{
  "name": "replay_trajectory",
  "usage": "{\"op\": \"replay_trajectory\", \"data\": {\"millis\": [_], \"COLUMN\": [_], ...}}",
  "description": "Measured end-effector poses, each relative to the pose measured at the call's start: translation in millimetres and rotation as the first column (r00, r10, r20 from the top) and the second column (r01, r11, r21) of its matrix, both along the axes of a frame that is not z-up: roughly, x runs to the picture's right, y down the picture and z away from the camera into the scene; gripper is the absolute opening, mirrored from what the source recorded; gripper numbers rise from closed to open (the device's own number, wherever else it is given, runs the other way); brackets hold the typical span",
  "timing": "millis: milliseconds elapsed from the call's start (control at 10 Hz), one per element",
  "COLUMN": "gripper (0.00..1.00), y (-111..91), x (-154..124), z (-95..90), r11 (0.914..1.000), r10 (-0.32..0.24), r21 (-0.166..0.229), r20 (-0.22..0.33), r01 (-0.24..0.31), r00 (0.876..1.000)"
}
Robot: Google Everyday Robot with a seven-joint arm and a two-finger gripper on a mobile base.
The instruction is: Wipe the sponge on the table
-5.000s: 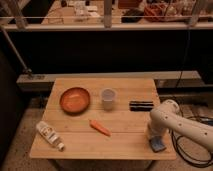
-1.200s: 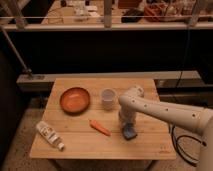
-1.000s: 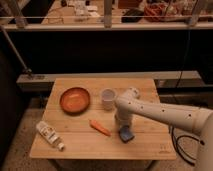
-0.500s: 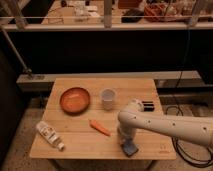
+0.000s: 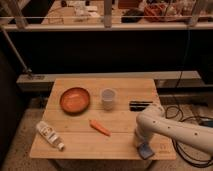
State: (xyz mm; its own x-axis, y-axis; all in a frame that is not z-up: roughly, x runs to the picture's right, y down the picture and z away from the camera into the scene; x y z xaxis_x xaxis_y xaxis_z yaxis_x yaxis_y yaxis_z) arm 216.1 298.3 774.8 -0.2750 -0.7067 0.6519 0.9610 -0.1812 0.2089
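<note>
Camera view: hand holding sponge (table front-right), orange piece nearby.

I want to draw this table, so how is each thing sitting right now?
sponge: held in the claw, near the front edge
claw: low, right at the sponge
cup: standing upright
bowl: right way up
carrot: lying flat
bottle: on its side
black bar: lying flat

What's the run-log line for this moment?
tool: at sponge | sponge: held in tool, near corner, image right | cup, bowl: farther back
</note>
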Motion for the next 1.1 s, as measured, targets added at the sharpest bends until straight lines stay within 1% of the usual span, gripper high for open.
{"op": "replay_trajectory", "data": {"millis": [100,200,300,400,500,600,700,900,1000,1100], "gripper": [0.00,0.00,0.00,0.00,0.00,0.00,0.00,0.00,0.00,0.00], "y": [-2.8,-11.2,-24.0,-39.2,-51.2,-69.8,-83.5,-95.9,-96.9,-96.6], "x": [21.5,38.3,49.8,55.5,56.5,52.6,46.2,29.0,12.5,-11.1], "z": [4.3,11.3,20.7,31.7,40.7,55.1,65.4,76.3,77.8,78.5], "r11": [0.9995,0.9978,0.9951,0.9927,0.9918,0.9911,0.9909,0.9916,0.9931,0.9945], "r10": [0.029,0.061,0.091,0.111,0.119,0.124,0.124,0.115,0.100,0.084], "r21": [0.011,0.030,0.049,0.059,0.062,0.066,0.071,0.074,0.072,0.071], "r20": [-0.036,-0.070,-0.095,-0.113,-0.125,-0.136,-0.138,-0.129,-0.118,-0.101], "r01": [-0.029,-0.059,-0.086,-0.105,-0.112,-0.115,-0.115,-0.106,-0.092,-0.077], "r00": [0.999,0.996,0.991,0.987,0.985,0.983,0.983,0.985,0.988,0.991]}}
